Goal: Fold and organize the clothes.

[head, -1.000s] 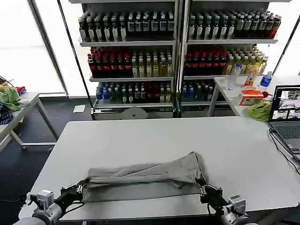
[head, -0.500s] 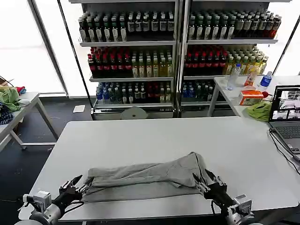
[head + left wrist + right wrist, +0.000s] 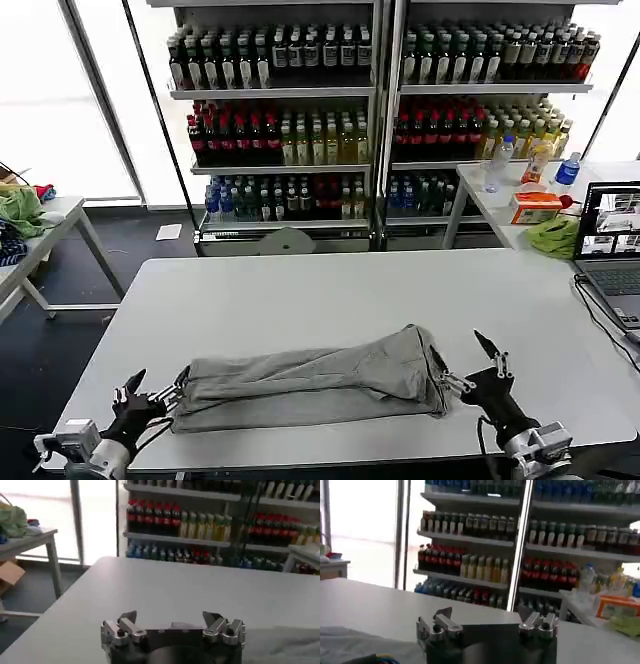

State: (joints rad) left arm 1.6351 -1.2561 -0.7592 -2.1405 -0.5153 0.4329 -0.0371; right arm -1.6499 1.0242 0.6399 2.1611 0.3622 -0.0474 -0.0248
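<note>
One of the clothes, a light grey shirt [image 3: 310, 385], lies folded into a long band across the near half of the white table [image 3: 330, 290]. My left gripper [image 3: 156, 383] stands open just off the shirt's left end, nothing between its fingers. Off the shirt's right end, my right gripper [image 3: 462, 358] is open too and holds nothing. In the left wrist view the left gripper [image 3: 170, 616] is spread wide over bare table, with grey cloth [image 3: 280, 645] beside it. The right wrist view has the right gripper [image 3: 490, 615] open, and the shirt [image 3: 350, 647] with a bit of coloured wiring in front of it.
A laptop [image 3: 612, 240] and a bright green cloth [image 3: 553, 237] sit at the right, by a side table with bottles [image 3: 500, 160]. Another table [image 3: 40, 225] with green cloth stands far left. Drink shelves [image 3: 370, 110] fill the back. The table's front edge lies just below the shirt.
Both grippers were closed on the shirt's two ends; they have opened, let go and drawn back outward. The shirt has settled flat on the table.
</note>
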